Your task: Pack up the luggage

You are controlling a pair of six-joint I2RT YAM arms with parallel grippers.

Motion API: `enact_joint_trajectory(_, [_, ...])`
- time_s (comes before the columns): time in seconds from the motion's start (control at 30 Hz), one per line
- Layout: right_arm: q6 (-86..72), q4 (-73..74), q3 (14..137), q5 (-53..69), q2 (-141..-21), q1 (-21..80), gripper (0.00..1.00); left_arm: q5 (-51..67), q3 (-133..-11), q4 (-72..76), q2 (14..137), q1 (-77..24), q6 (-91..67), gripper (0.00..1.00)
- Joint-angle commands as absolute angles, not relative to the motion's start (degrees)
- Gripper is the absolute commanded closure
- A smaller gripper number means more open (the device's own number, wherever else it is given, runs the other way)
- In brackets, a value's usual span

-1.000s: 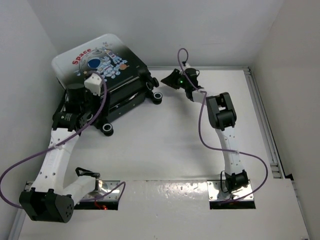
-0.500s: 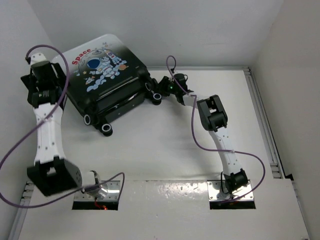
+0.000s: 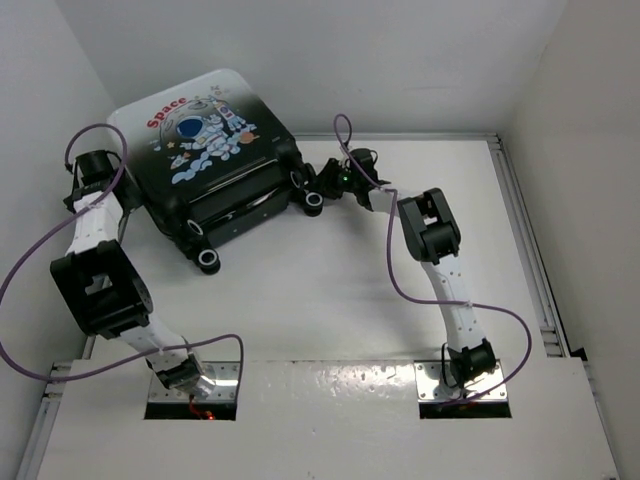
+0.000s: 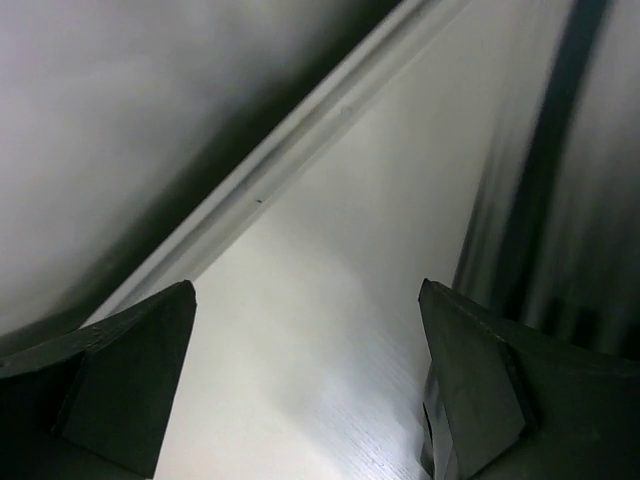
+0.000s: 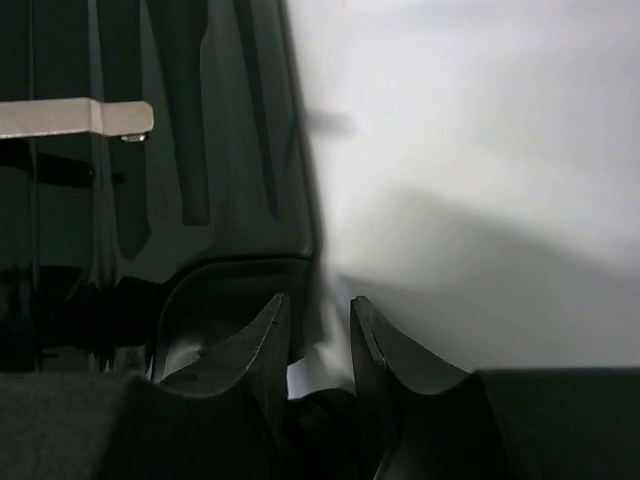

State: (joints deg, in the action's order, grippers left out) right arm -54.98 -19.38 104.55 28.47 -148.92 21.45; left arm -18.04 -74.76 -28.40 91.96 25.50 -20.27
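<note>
Only wrist views show left hand [image 4: 307,290] wide apart, right hand [image 5: 319,300] narrowly apart by the luggage [image 5: 225,190].

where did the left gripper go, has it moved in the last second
Yes. The left gripper swung left, from over the luggage to the gap beside the left wall.
</note>
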Motion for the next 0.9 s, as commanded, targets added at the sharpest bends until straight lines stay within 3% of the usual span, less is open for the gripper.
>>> enact_joint_trajectory(0.0, [-55.1, -14.4, 100.1, 41.2, -144.8, 24.9, 0.69, -4.4, -72.7, -21.5, 96.6, 21.4, -22.2, 0.0])
enact_joint_trajectory(0.43, [-52.4, -31.2, 73.8, 52.7, -129.9, 25.8, 0.75, 5.0, -75.7, -15.9, 105.9, 5.0, -15.7, 0.03])
enact_joint_trajectory(0.53, [-52.2, -36.6, 64.6, 52.6, -124.9, 26.5, 0.75, 2.2, -75.7, -14.1, 105.0, 5.0, -15.7, 0.0])
enact_joint_trajectory(0.87, [-46.5, -47.6, 56.3, 46.0, -113.7, 32.0, 0.72, 1.1, -76.9, -12.4, 91.9, 12.8, -11.6, 0.0])
